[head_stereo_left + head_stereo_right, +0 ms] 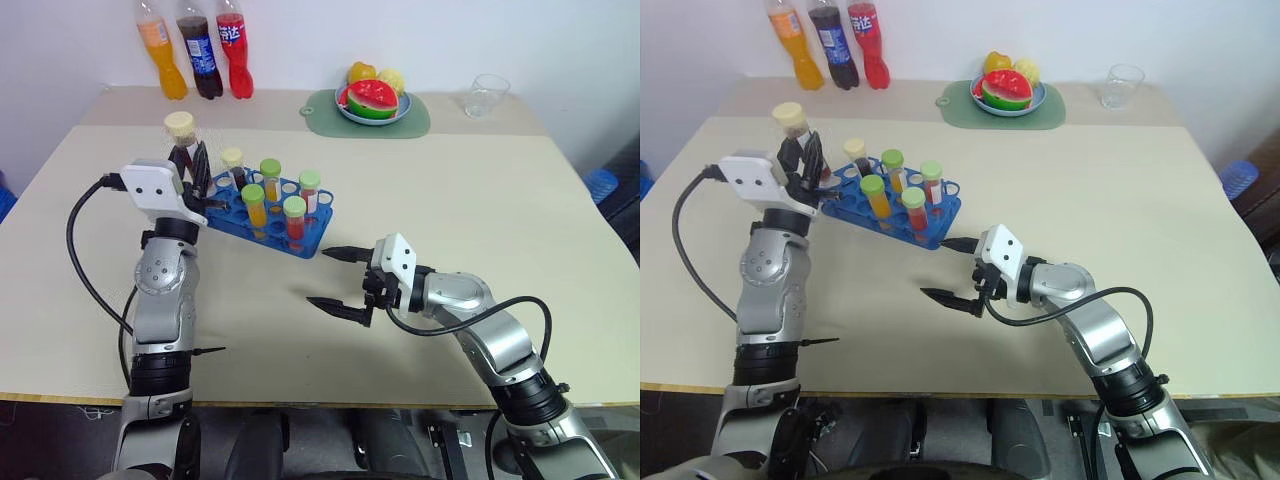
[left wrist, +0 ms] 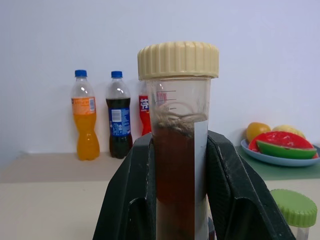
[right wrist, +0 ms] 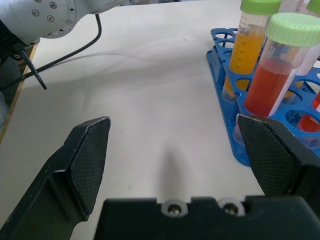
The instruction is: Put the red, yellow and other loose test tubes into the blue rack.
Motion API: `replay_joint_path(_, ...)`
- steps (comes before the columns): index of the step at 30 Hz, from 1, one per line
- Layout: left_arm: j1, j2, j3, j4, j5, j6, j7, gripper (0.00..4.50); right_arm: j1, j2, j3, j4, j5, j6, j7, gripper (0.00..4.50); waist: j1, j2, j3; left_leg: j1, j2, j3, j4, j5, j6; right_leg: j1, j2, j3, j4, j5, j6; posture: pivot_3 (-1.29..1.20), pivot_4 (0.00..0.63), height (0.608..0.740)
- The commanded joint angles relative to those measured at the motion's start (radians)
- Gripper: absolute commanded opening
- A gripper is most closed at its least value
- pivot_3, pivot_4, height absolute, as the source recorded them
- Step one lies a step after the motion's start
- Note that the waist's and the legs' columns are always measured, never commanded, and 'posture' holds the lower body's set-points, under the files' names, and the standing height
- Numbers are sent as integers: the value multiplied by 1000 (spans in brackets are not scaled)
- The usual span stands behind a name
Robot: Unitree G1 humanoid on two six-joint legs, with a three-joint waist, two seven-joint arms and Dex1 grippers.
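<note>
Blue plastic marks our landmark: the blue rack (image 1: 268, 214) stands on the beige surface (image 1: 480, 220), and we give every position relative to it.

Five capped tubes stand upright in the rack's holes: one cream-capped tube (image 1: 233, 163) at its far side, and four green-capped tubes, two holding yellow-orange liquid and two holding red liquid.

The left tool (image 1: 191, 160) is pinched upon the dark brown tube (image 1: 181, 137), gripping it at mid-body with one finger on each side. We see this tube held upright, its cream cap uppermost, raised at the rack's left end, just beside its corner holes and not seated in any hole.

The right tool (image 1: 335, 280) hovers over bare surface off the rack's right near corner, with its fingers spread wide and nothing between them. One finger (image 3: 272, 155) lies just beside the rack's edge; we cannot tell whether they touch.

Well beyond the rack, by the wall, stand three soda bottles (image 1: 196, 50), a plate of fruit (image 1: 374, 102) and a clear glass (image 1: 486, 95).
</note>
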Motion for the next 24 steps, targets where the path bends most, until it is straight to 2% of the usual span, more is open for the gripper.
replay_joint_path(1,-29,-1,1,-21,24,-5,22,746,-21,7,-11,-11,2,-21,3,4500,0,0,0,0,0,0,0,0,0,0,0,0,0,0,0,0,150,734)
replay_joint_path(10,-46,-14,-7,135,103,10,93,746,-25,10,-11,-5,-2,-26,1,4500,-1,0,0,1,0,0,-1,0,0,0,0,0,0,0,0,0,150,734)
replay_joint_path(20,-92,-56,-29,254,76,-40,47,746,-26,8,-10,-7,0,-25,-1,4500,1,0,0,0,0,0,-1,0,0,0,0,0,-1,0,0,0,150,734)
replay_joint_path(24,-99,-57,-40,298,104,-66,45,746,-23,7,-11,-16,1,-19,-5,4500,0,0,0,1,0,0,-2,0,0,0,0,0,-1,0,0,0,150,734)
